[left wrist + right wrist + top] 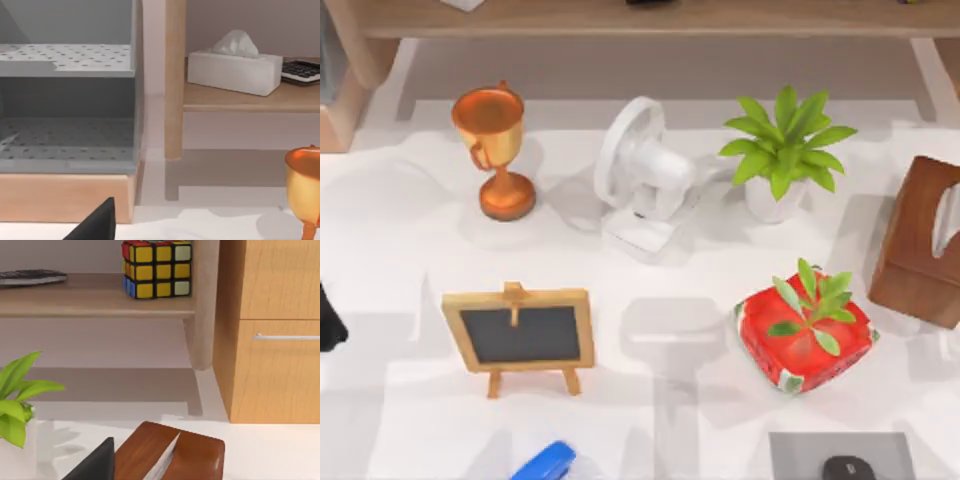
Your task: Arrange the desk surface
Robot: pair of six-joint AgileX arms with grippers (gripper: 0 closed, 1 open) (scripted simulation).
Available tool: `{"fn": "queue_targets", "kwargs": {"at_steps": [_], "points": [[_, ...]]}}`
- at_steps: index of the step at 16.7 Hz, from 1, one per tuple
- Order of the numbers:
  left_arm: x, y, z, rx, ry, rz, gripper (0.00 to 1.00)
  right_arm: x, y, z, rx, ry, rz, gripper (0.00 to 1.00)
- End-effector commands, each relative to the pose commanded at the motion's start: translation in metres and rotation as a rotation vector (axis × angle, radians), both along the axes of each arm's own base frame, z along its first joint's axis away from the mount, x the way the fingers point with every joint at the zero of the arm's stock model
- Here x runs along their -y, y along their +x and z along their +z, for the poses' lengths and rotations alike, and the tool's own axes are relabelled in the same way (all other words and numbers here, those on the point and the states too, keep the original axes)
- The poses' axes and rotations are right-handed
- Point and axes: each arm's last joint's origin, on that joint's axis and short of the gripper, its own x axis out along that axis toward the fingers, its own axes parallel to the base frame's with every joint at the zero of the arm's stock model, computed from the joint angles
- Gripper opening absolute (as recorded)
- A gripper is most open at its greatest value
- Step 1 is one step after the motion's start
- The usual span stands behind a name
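The white desk surface (pixel 660 420) carries a copper trophy (pixel 495 150), a white fan (pixel 645 180), a potted green plant (pixel 782 150), a brown tissue box (pixel 920 240), a red planter with a sprig (pixel 805 335) and a small chalkboard easel (pixel 520 335). My left gripper (pixel 328 320) sits at the far left edge, apart from all of them; a black part of it (pixel 95 225) faces the trophy's cup (pixel 305 185). A black part of my right gripper (pixel 95 465) hovers close to the brown tissue box (pixel 170 452).
A blue object (pixel 545 463) and a grey pad (pixel 800 450) with a black mouse (pixel 848 468) lie at the front edge. The wooden shelf (pixel 240 97) behind holds a white tissue box (pixel 232 70), a calculator (pixel 302 70) and a colour cube (pixel 156 267). A grey organiser (pixel 65 115) and a drawer cabinet (pixel 275 340) flank it.
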Motion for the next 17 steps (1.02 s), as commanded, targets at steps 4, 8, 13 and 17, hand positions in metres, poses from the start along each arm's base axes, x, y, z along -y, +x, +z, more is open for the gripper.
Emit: {"fn": "queue_targets", "kwargs": {"at_steps": [4,8,13,17], "points": [[0.008,0.018,0.076,0.001,-0.002,-0.009,1.00,0.000,0.000,0.000,0.000,0.000,0.000,1.00],[0.026,0.062,0.159,0.004,-0.006,-0.014,1.00,0.000,0.000,0.000,0.000,0.000,0.000,1.00],[0.074,0.147,0.233,0.005,-0.013,-0.015,1.00,0.000,0.000,0.000,0.000,0.000,0.000,1.00],[0.130,0.214,0.257,0.006,-0.019,-0.014,1.00,0.000,0.000,0.000,0.000,0.000,0.000,1.00]]}}
